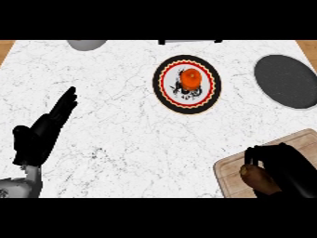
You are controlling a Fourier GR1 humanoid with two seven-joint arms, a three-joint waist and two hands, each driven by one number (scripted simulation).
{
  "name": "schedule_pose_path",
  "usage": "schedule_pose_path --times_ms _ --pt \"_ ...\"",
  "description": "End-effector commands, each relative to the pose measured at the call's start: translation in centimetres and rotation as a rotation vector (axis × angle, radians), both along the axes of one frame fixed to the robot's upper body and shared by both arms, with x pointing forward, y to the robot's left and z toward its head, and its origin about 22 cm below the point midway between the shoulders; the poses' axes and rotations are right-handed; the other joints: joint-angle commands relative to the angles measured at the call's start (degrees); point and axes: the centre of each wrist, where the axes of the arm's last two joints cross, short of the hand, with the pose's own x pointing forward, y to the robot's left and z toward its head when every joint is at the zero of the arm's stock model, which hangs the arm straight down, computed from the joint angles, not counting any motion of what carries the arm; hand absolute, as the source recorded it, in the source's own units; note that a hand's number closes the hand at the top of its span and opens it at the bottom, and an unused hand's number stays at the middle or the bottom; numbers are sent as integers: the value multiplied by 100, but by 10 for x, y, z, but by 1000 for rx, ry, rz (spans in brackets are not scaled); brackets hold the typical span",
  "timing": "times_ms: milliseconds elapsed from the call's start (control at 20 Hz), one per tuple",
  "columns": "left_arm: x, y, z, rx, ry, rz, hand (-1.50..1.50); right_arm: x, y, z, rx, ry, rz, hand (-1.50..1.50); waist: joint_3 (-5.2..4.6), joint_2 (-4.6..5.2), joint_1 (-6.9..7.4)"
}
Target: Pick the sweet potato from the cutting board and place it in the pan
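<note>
Head view, contents listed by size.

Counter [120,125]: white marble top with grey veining, wood showing past its left and right edges. It carries everything below.

Cutting board [294,146]: pale wood, rounded corners, at the near right corner of the counter. Much of it is covered by the right hand.

Pan [288,81]: dark, round, at the far right, handle pointing right toward the counter's edge. Its inside shows only its own dark speckled surface.

Plate [187,84]: round, with a black rim, a red scalloped ring and a white centre with dark markings; far centre, left of the pan and apart from it. An orange object [192,78] sits on its centre.

Right hand [284,169]: black, over the cutting board, fingers curled round the sweet potato [252,175]. Only a brown part of the sweet potato shows at the hand's left side, over the board; whether it rests on the wood or is lifted off it cannot be told.

Left hand [41,135]: black on a grey forearm, near left, fingers straight and released, holding nothing, resting.

Grey rounded item [87,44]: cut off at the far edge, upper left.

Dark-and-white item [190,41]: cut off at the far edge, behind the plate.
</note>
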Motion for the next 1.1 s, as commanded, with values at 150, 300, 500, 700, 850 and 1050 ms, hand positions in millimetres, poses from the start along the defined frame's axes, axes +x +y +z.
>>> schedule_pose_path --times_ms 150,300,500,700,850,1050 --pt "3 -3 11 13 -26 13 0 -34 -31 63 237 -382 56 150 1 -18 -69" --pt "8 -12 0 8 -3 -18 0 -48 -48 66 314 -408 -20 150 -6 42 82" --pt "10 4 16 4 -19 -32 0 -44 -76 71 395 -414 -100 150 -8 57 213" --pt "-1 -16 0 14 -12 -56 0 -25 -102 64 452 -436 -176 150 -9 69 288" --pt "14 -7 5 -5 -20 -36 0 -5 -112 58 591 -404 -207 150 -9 79 297" --pt "-1 -13 10 18 -23 -57 0 42 -129 61 561 -406 -223 150 -9 74 359"
